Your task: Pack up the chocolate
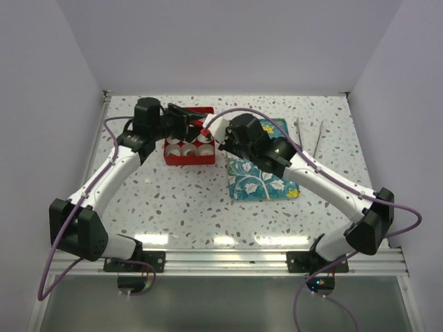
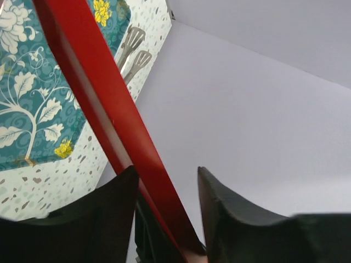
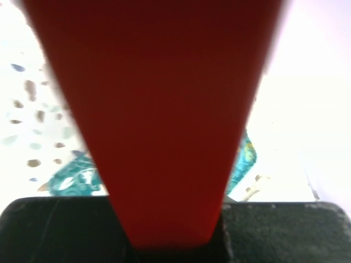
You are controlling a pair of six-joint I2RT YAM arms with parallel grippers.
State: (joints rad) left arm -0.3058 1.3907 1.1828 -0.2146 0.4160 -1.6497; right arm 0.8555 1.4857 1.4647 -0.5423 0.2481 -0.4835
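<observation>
Currently right gripper [image 3: 175, 238] clamps red lid [image 3: 159, 109]; left gripper [image 2: 166, 178] straddles its edge, jaws loose; teal tray [image 1: 259, 181] at lid's four o'clock.

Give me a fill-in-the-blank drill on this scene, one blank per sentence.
The lid clamped in the right gripper is ___ in colour.
The white paper cups sit inside the open ___.
The metal tongs lie to the robot's ___ of the flowered tray.
Missing words: red; box; right.
</observation>
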